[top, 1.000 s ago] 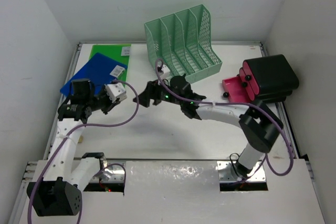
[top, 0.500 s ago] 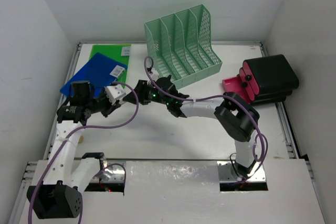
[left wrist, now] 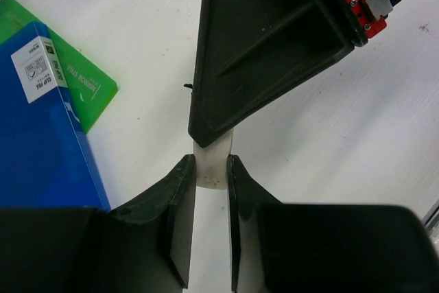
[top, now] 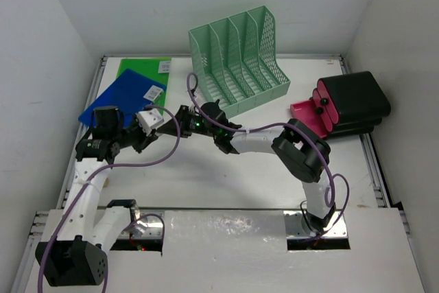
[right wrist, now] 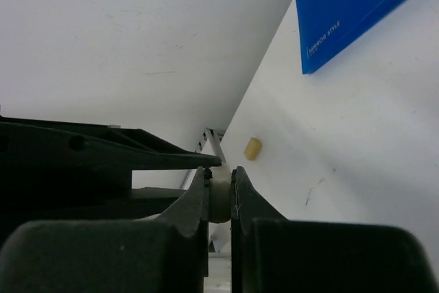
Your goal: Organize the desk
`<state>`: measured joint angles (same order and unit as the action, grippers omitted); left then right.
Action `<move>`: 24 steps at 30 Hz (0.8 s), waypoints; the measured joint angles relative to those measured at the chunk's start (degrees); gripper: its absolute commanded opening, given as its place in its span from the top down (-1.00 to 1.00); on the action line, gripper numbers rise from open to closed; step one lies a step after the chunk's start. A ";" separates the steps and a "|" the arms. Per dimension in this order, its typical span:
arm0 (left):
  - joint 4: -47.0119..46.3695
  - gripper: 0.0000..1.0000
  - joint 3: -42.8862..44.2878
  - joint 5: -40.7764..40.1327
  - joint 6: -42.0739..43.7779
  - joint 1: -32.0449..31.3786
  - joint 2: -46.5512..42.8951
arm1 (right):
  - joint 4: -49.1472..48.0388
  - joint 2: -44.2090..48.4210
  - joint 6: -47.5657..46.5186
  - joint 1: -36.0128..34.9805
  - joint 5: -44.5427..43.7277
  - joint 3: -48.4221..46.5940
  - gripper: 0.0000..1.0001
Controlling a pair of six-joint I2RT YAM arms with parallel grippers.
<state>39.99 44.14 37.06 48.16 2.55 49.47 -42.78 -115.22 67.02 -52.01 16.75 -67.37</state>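
Note:
A small white block (top: 151, 119) hangs above the left part of the white desk (top: 206, 183), held from both sides. My left gripper (top: 142, 130) is shut on its near end; the block (left wrist: 211, 169) shows pinched between the left gripper (left wrist: 211, 162) jaws. My right gripper (top: 173, 120) reaches in from the right and is shut on the same block (right wrist: 219, 197), its jaws pressed on both faces in the right wrist view (right wrist: 219, 173). The right gripper's black fingers (left wrist: 260, 39) fill the top of the left wrist view.
A blue folder (top: 120, 97) lies over a green folder (top: 140, 70) at the back left. A mint-green file rack (top: 240, 56) stands at the back centre. A black case (top: 350, 101) and a pink tray (top: 305, 116) sit at the right. A small yellow piece (right wrist: 252, 148) lies on the desk.
My right arm has stretched leftward to the white block and its jaws have closed on it. The left gripper has stayed put, still holding the block.

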 measured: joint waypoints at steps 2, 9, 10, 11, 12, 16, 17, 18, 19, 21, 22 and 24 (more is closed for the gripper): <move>-0.46 0.63 0.00 -0.02 -0.57 0.00 -0.04 | -0.20 0.00 0.48 0.02 -0.04 0.07 1.00; -2.29 -0.99 -0.59 -2.01 -3.48 -0.28 0.17 | 7.82 6.82 -9.31 0.33 -3.32 6.25 1.00; -2.51 -0.99 -0.76 -2.89 -4.07 -0.28 0.39 | 11.78 9.60 -12.92 0.55 -4.81 7.58 1.00; -2.58 -0.99 -0.87 -3.80 -4.70 -0.28 0.66 | 14.67 11.78 -15.74 0.94 -6.25 8.46 1.00; -2.71 -0.99 -1.09 -5.07 -5.40 -0.28 1.01 | 18.71 14.88 -19.43 1.64 -8.02 9.51 1.00; -4.11 -0.99 -2.71 -11.76 -9.40 -0.28 1.95 | 32.33 27.87 -31.69 9.18 -16.31 13.03 1.00; -4.61 -0.99 -3.28 -13.73 -10.60 -0.28 1.97 | 35.63 30.62 -34.58 11.89 -19.06 13.38 1.00; -5.09 -0.99 -3.78 -15.67 -11.85 -0.28 2.01 | 38.18 32.26 -36.74 14.01 -21.57 13.35 1.00; -5.35 -0.99 -4.13 -17.25 -12.74 -0.28 2.05 | 41.90 34.29 -40.04 17.09 -26.36 13.22 1.00; -6.27 -0.99 -4.94 -20.90 -14.84 -0.28 2.51 | 49.92 35.01 -45.29 21.40 -33.92 10.88 1.00; -6.67 -0.99 -5.31 -22.40 -15.69 -0.28 2.82 | 53.72 34.14 -47.87 23.15 -38.01 9.03 1.00; -7.48 -0.99 -6.12 -25.55 -17.09 -0.26 3.45 | 60.78 30.86 -52.09 25.86 -44.19 4.76 1.00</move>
<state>32.51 38.02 11.51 31.07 2.28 52.93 18.00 -84.36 14.94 -26.15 -27.44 -62.61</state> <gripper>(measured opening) 0.996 0.068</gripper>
